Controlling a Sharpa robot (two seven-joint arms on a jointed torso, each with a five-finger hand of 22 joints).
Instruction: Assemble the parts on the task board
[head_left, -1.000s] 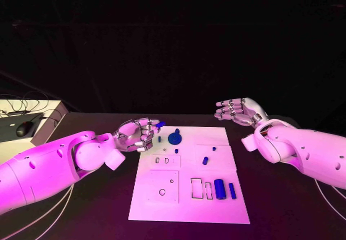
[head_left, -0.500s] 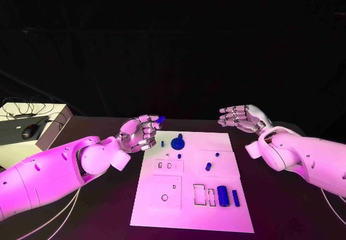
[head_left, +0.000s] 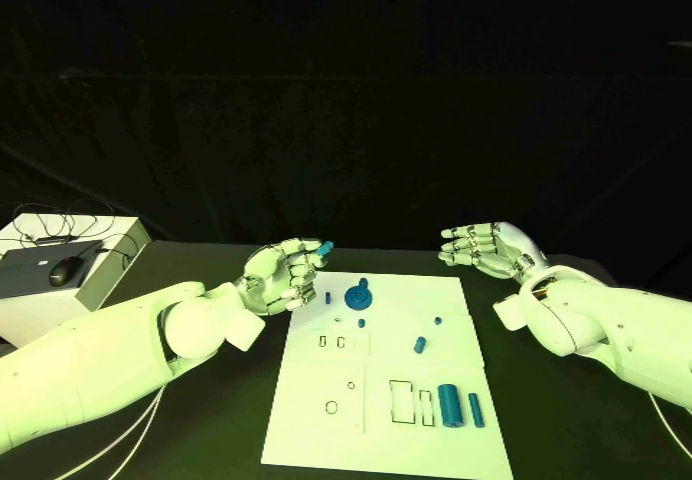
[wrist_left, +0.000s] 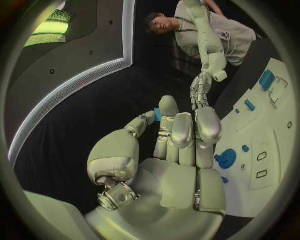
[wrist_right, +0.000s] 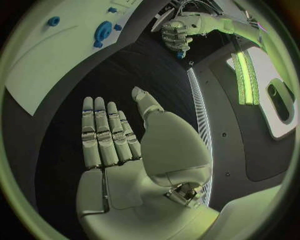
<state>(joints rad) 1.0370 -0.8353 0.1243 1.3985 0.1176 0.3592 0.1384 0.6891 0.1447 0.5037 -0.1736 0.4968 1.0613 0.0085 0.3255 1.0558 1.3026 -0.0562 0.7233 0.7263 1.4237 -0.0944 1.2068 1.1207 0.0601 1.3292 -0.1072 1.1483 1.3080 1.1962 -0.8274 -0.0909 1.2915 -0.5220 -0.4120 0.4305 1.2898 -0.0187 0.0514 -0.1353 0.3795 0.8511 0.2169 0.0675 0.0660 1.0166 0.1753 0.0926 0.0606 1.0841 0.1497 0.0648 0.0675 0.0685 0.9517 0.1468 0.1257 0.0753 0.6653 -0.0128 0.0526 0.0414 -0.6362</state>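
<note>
The left robot hand (head_left: 281, 276) is raised above the table (head_left: 202, 420), just beside the far left corner of the task board (head_left: 387, 440), and it pinches a small blue part (head_left: 325, 247) between the thumb and the fingertips; the other fingers are curled in. The right robot hand (head_left: 488, 248) is held up beyond the far right corner of the board, with the fingers stretched out side by side and nothing in it. On the board lie other blue parts: a round part (head_left: 358, 297) near the far edge, a short peg (head_left: 420, 344) in the middle, and a cylinder (head_left: 450, 405) with a thinner rod (head_left: 476, 410) just beside it near the front right.
</note>
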